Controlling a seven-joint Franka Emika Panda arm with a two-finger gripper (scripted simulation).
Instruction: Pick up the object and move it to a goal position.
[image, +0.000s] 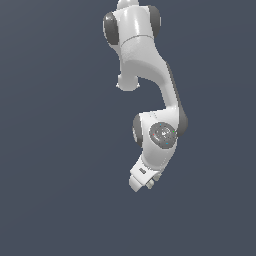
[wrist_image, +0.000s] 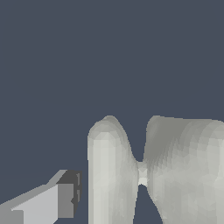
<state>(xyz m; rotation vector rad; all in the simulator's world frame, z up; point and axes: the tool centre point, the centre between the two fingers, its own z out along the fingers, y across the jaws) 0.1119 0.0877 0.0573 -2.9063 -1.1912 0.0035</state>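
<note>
In the wrist view the object (wrist_image: 175, 166) fills the lower part of the picture: an off-white, matte spool with two broad end plates pinched to a narrow waist. One grey fingertip (wrist_image: 65, 200) stands just beside one end plate, with a thin dark gap between them. The other finger is hidden behind the object. In the exterior view my gripper (image: 142, 181) hangs at the end of the white arm and points down. The object shows only in part in that view.
A flat, dark blue-grey surface (image: 50, 150) surrounds the arm in both views. The white arm links (image: 145, 60) run from the top of the exterior view down to the wrist (image: 161, 135).
</note>
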